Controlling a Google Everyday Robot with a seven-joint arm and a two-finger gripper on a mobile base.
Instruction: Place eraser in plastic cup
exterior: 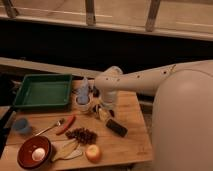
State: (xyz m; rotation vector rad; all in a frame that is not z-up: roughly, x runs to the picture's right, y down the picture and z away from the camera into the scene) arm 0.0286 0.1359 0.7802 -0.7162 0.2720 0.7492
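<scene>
The eraser [116, 128], a flat dark block, lies on the wooden table [127, 150] right of centre. The light-blue plastic cup [21, 126] stands at the table's far left edge, below the green tray. My gripper [104, 111] hangs down from the white arm [145, 80], which reaches in from the right. The gripper is low over the table, just up and left of the eraser and beside the white cup. The eraser lies free on the wood, far from the plastic cup.
A green tray [42, 90] sits at the back left. A white cup holding a blue thing [82, 98] and a small dark cup [95, 92] stand by the gripper. A red chili [66, 125], fork [47, 130], dark grapes [82, 135], apple [93, 152] and bowl with an egg [34, 152] fill the front.
</scene>
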